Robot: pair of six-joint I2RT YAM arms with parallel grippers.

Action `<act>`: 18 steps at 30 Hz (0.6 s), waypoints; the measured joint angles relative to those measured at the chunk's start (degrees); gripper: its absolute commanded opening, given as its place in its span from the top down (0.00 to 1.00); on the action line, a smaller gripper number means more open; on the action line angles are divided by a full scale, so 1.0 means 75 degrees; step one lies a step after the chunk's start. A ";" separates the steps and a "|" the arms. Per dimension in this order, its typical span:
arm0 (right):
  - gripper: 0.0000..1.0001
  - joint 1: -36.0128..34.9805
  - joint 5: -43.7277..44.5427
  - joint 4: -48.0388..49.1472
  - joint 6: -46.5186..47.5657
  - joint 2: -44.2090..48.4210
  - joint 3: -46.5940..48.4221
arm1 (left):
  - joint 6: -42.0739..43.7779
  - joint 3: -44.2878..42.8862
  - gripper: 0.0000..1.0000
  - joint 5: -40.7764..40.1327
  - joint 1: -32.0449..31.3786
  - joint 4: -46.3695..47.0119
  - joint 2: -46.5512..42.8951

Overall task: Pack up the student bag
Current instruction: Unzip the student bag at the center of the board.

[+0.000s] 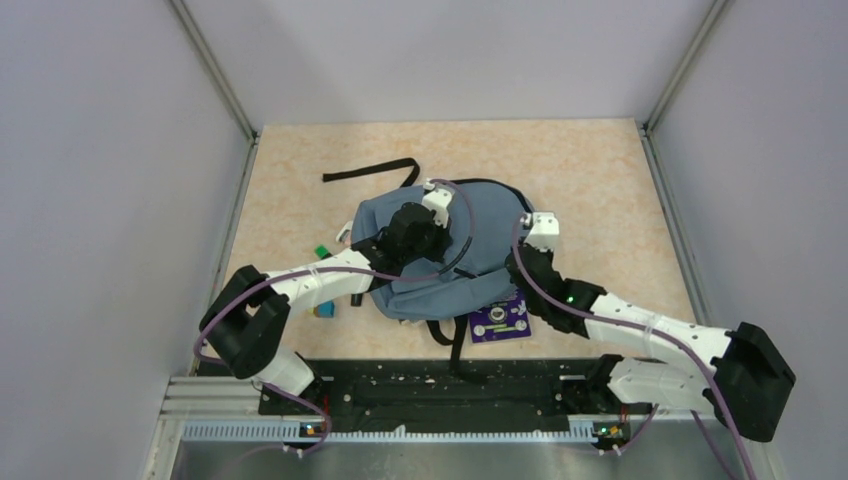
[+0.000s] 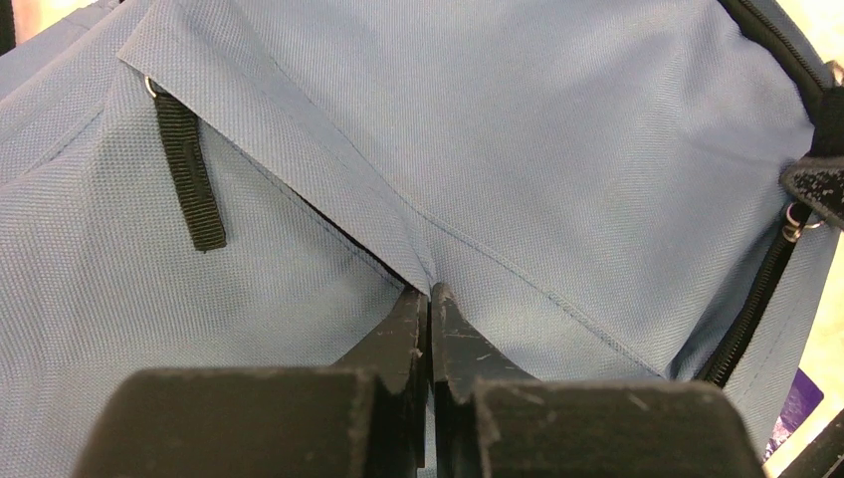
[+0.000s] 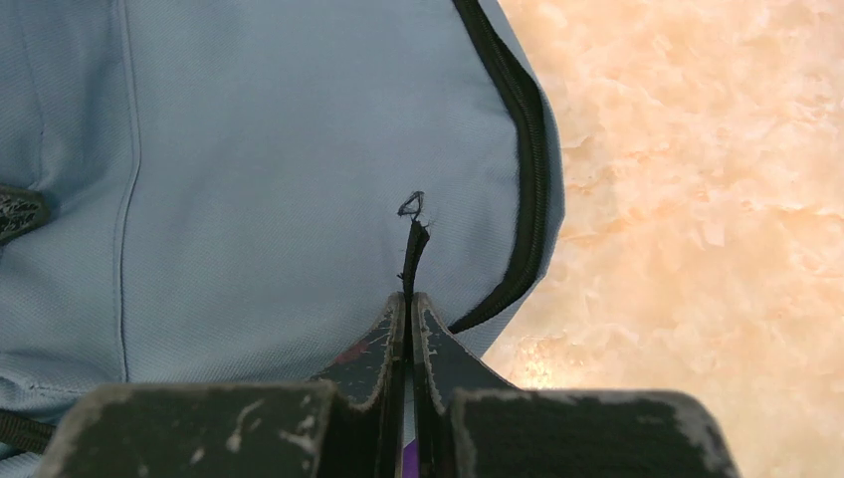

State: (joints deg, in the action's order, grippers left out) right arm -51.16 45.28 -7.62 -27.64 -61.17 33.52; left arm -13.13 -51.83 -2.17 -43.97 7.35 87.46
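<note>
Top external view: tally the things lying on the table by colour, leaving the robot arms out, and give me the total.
Blue-grey: 1, the student bag
Purple: 1, the flat purple card
Green: 1, the small green item
Teal: 1, the small teal item
White: 1, the small white item
Total: 5

Both arms stretched forward, left hand (image 2: 430, 299) and right hand (image 3: 409, 304) tilted down, fingers pressed together

top view looks down; wrist views hug the student bag (image 2: 597, 149).
</note>
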 measured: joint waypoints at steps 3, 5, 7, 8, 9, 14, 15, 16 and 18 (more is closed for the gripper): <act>1.00 0.0236 -0.0154 -0.0015 0.0020 0.0093 0.0000 | 0.0058 0.0015 1.00 0.0003 0.0000 0.0029 0.0000; 1.00 0.0408 -0.0315 -0.0017 0.0032 0.0152 0.0003 | 0.0114 0.0041 1.00 0.0012 0.0000 0.0067 0.0000; 1.00 0.0562 -0.0460 -0.0020 0.0052 0.0160 0.0012 | 0.0152 0.0073 1.00 0.0032 0.0000 0.0131 0.0000; 1.00 0.0629 -0.0527 -0.0041 0.0058 0.0160 0.0029 | 0.0172 0.0090 1.00 0.0038 0.0000 0.0166 0.0000; 1.00 0.0705 -0.0597 -0.0044 0.0061 0.0160 0.0044 | 0.0187 0.0102 1.00 0.0052 0.0000 0.0198 0.0000; 1.00 0.1081 -0.1026 -0.0076 0.0064 0.0160 0.0052 | 0.0286 0.0119 1.00 0.0111 0.0000 0.0291 0.0000; 1.00 0.1139 -0.1116 -0.0073 0.0073 0.0160 0.0055 | 0.0294 0.0119 1.00 0.0111 0.0000 0.0300 0.0000; 1.00 0.1180 -0.1207 -0.0079 0.0085 0.0160 0.0067 | 0.0315 0.0125 1.00 0.0105 0.0000 0.0306 0.0000; 1.00 0.1218 -0.1314 -0.0087 0.0143 0.0160 0.0108 | 0.0347 0.0169 1.00 0.0105 0.0003 0.0358 0.0000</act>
State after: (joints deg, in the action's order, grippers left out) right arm -42.02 35.42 -8.27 -26.57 -59.96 34.33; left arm -10.52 -50.57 -1.39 -43.94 10.04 87.46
